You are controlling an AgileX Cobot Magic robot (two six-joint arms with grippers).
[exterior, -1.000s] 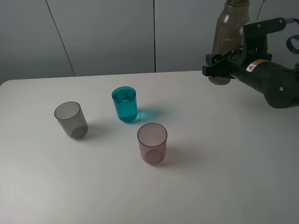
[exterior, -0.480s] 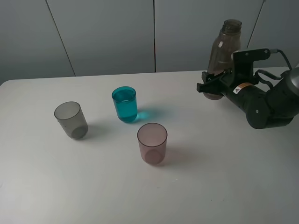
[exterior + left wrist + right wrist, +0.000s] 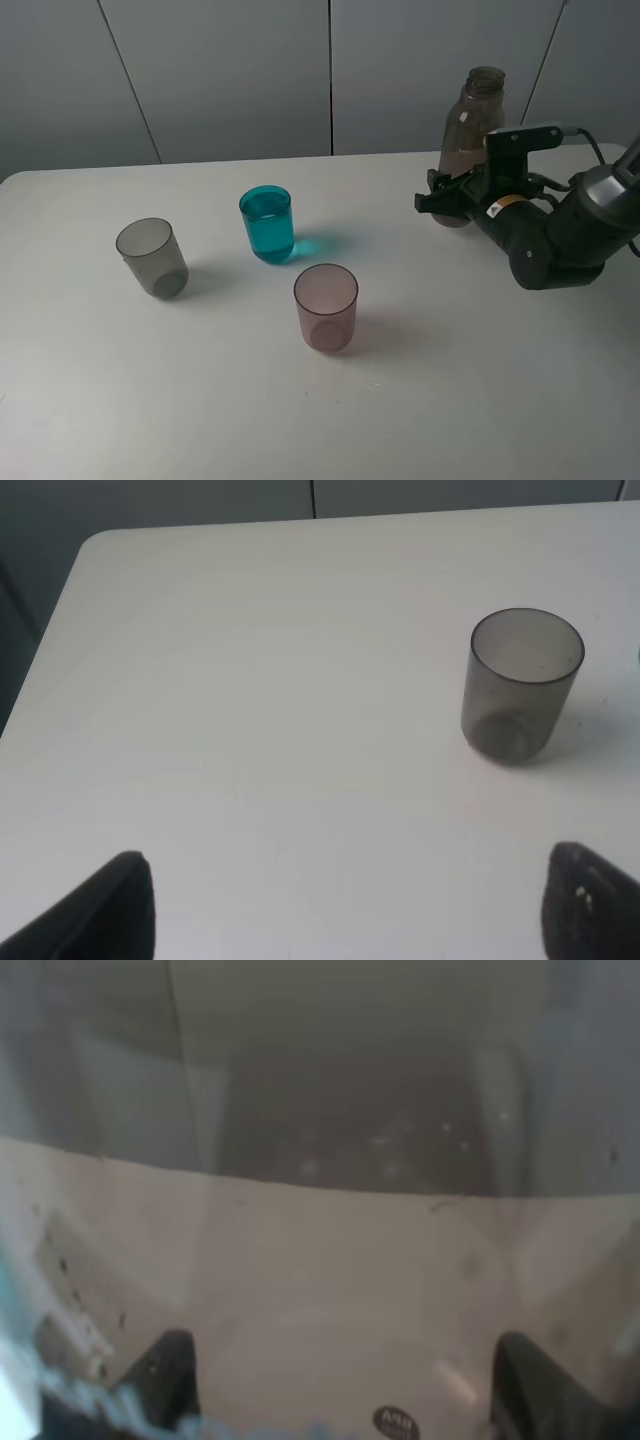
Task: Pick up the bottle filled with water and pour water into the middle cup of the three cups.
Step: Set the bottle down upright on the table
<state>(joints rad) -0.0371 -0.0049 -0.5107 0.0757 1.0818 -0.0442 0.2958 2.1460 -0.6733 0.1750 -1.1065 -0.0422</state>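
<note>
The smoky grey-brown bottle stands upright at the back right of the table, its base at or just above the surface. My right gripper is shut on its lower part. In the right wrist view the bottle fills the picture between my dark fingers. The teal middle cup holds liquid and stands well left of the bottle. The grey cup is at the left and also shows in the left wrist view. The pink-mauve cup is nearest the front. My left gripper is open and empty.
The white table ends at a grey panelled wall behind. In the left wrist view the table's far edge and corner show. The left arm is out of the exterior high view.
My right gripper has come down and slightly left with the bottle, from above the table's back right toward the surface. The cups have not moved.
</note>
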